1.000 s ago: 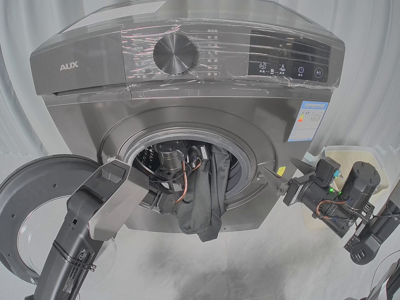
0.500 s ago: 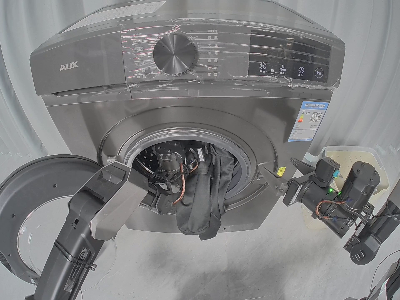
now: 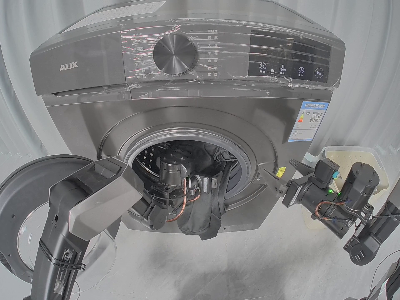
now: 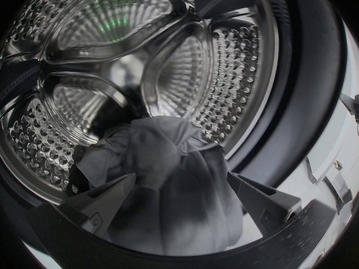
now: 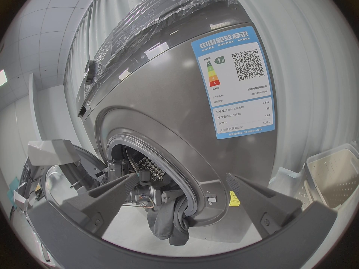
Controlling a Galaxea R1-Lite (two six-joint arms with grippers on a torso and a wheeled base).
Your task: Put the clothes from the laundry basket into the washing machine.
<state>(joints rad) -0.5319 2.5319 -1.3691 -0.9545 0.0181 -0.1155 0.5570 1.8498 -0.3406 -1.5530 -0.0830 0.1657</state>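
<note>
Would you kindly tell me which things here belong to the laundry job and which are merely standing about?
Job: dark garment, hanging partly out of the washing machine; open door; laundry basket; left gripper, open, at the garment.
Standing about: energy label; curtain.

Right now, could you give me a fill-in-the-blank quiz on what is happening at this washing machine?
The washing machine's door hangs open on the robot's ____ side. The left gripper, by the dark garment draped over the drum rim, has its fingers ____. The right gripper holds ____. The laundry basket stands on the robot's ____ side.
Missing words: left, open, nothing, right.
</note>
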